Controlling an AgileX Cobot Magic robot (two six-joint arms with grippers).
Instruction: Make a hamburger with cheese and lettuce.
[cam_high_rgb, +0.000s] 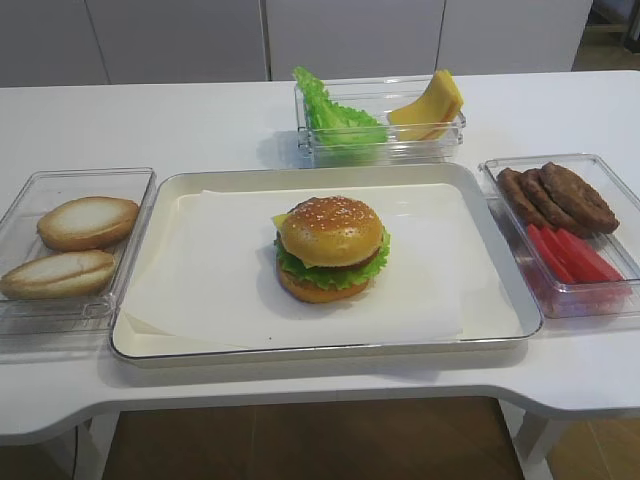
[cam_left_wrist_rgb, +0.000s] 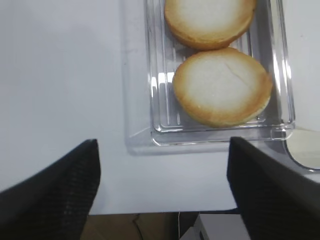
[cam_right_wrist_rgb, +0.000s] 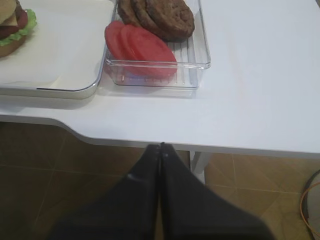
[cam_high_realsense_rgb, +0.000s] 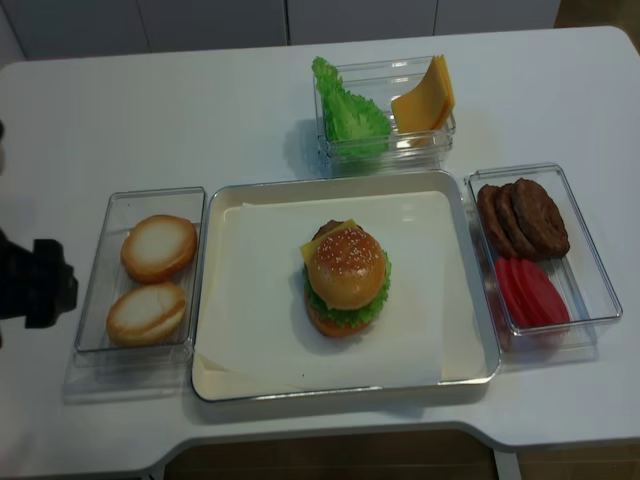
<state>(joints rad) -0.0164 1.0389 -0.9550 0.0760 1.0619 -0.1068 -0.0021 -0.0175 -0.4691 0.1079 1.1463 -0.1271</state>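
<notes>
The hamburger (cam_high_rgb: 330, 248) stands assembled in the middle of the paper-lined tray (cam_high_rgb: 300, 178), with its sesame bun on top. The lettuce (cam_high_rgb: 335, 274) frills out under the patty. A corner of the cheese (cam_high_rgb: 281, 221) sticks out at the upper left. The hamburger also shows in the realsense view (cam_high_realsense_rgb: 346, 278) and at the top left of the right wrist view (cam_right_wrist_rgb: 12, 27). My left gripper (cam_left_wrist_rgb: 162, 150) is open and empty above the table's front edge, near the bun container. My right gripper (cam_right_wrist_rgb: 160, 146) is shut and empty, off the table's front edge over the floor.
A clear container (cam_high_rgb: 130, 180) on the left holds two pale bun halves (cam_high_rgb: 88, 222). A back container holds a lettuce bunch (cam_high_rgb: 335, 118) and a stack of cheese slices (cam_high_rgb: 430, 105). A right container holds patties (cam_high_rgb: 560, 195) and tomato slices (cam_high_rgb: 570, 255). A dark part of the left arm (cam_high_realsense_rgb: 35, 285) shows at the left edge.
</notes>
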